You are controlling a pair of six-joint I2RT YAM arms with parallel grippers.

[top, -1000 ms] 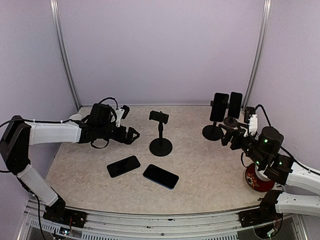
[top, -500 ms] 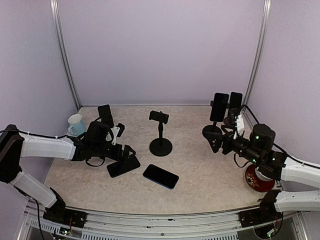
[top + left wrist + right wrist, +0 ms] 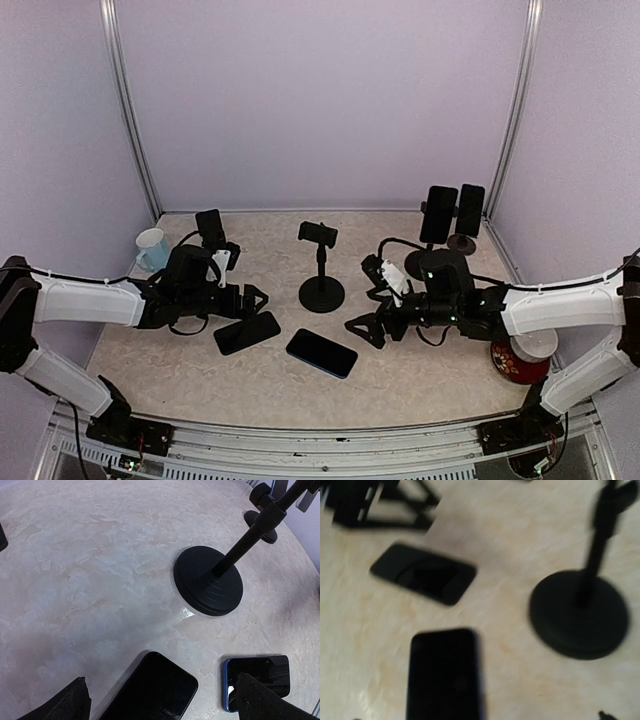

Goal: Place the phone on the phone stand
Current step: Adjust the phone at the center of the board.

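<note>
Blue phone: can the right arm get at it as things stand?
Probably yes. The right gripper hangs open beside the blue phone, which lies flat and uncovered; the stand and the other phone sit apart from it.

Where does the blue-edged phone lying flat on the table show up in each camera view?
Top external: the blue-edged phone lies at centre, toward the near edge of the table.
Left wrist: the phone is at lower right.
Right wrist: the phone is at the bottom, left of centre, blurred.
Shared landmark: the empty stand's round base, close to the phone in all three.
</note>
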